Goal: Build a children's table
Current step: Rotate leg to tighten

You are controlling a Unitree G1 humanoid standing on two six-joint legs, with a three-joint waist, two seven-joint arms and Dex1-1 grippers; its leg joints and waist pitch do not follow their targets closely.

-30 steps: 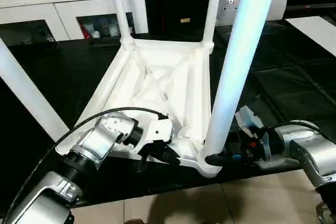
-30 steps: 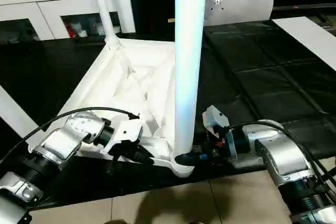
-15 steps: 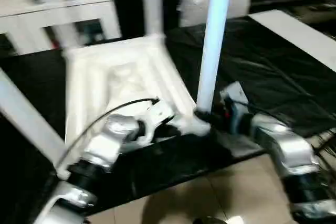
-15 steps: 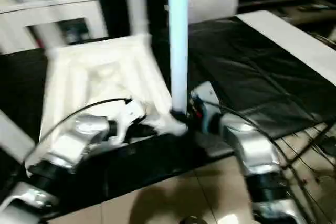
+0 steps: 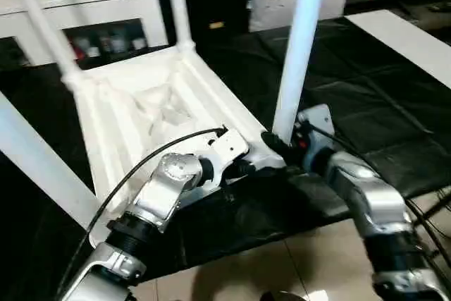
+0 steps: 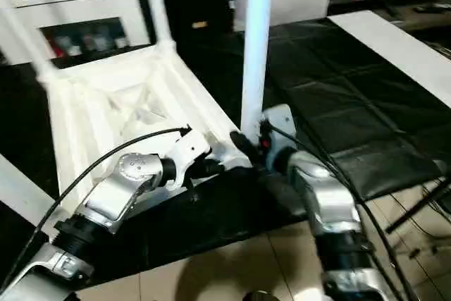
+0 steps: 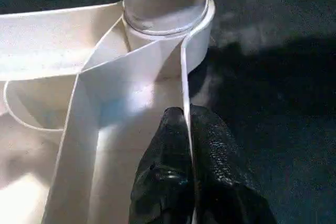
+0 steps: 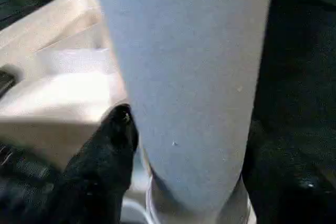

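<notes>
Lying upside down on the black padded mat (image 5: pixel 366 103), the children's table (image 5: pixel 151 107) shows the X-ribbed underside of its white top, with four legs standing up from the round corner sockets. Two far legs rise in front of the white cabinet (image 5: pixel 106 12) with glass doors, a third crosses the near left of the head views at a slant, and the nearest leg (image 5: pixel 299 40) stands upright at the near right corner.

The left gripper (image 5: pixel 243 169) is pinched on the thin rim of the table top just beside that near right corner socket (image 7: pixel 165 17) — in the left wrist view its two black fingers (image 7: pixel 163 182) press together with the rim's edge running between them. A black cable (image 5: pixel 151 156) loops over the left forearm.

The right gripper (image 5: pixel 276 146) sits at the foot of the nearest leg, right where it enters the socket. In the right wrist view one black finger (image 8: pixel 113 145) lies against one side of the leg and the other finger sits dark on the opposite side — the jaws straddle the leg, spread to about its width, though whether they actually clamp it I cannot tell.

A strip of white board (image 5: pixel 405 37) lies on the mat to the far right, and pale floor tiles (image 5: pixel 282 273) show along the near edge.
</notes>
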